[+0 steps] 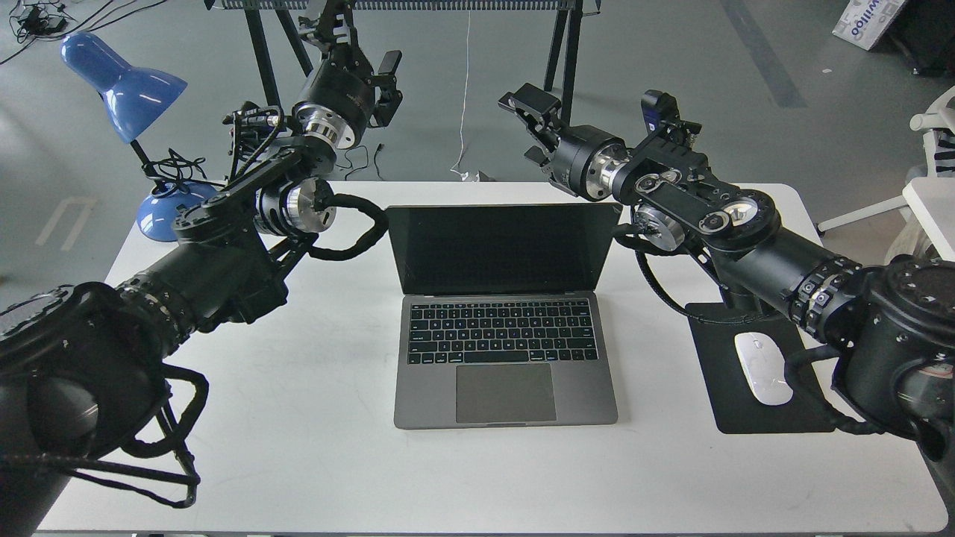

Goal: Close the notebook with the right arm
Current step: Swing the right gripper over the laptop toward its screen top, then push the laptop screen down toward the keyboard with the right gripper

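Both black arms rise over the white surface (313, 462), the right pincer (531, 128) spread open above the open notebook (503, 313), left pincer (328, 26) also open.

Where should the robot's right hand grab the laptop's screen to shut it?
Best guess: the top edge of the notebook lid, near its right corner. The right gripper, fingers open, hovers behind and above that corner, so coming from the back and pushing the upright screen forward over the keyboard looks easiest. The thin rim offers little else to hold.
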Controlling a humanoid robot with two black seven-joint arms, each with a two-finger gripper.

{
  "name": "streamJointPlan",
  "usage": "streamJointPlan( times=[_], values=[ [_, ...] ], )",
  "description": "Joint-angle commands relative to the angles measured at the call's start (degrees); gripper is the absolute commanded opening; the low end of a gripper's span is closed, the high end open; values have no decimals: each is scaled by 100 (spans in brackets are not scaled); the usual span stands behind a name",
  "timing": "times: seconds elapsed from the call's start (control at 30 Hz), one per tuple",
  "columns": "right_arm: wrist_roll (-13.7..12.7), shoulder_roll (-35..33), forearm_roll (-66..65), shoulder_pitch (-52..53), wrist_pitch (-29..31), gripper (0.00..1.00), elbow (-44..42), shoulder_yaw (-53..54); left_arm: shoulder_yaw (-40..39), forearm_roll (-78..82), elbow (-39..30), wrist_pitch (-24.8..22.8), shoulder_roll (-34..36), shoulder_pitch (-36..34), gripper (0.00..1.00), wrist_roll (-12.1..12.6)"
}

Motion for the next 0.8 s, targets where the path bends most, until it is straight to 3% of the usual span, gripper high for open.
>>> streamJointPlan(
  times=[0.0, 0.13, 0.77],
  values=[
    [1, 0, 10, -42, 139, 100, 285, -86, -3, 0, 0, 0, 1, 0, 100, 0],
    [-8, -18, 10, -86, 156, 100, 795, -218, 5, 0, 0, 0, 1, 0, 100, 0],
    [-8, -1907, 10, -1210, 165, 100, 3124, -517, -3, 0, 0, 0, 1, 0, 100, 0]
  ],
)
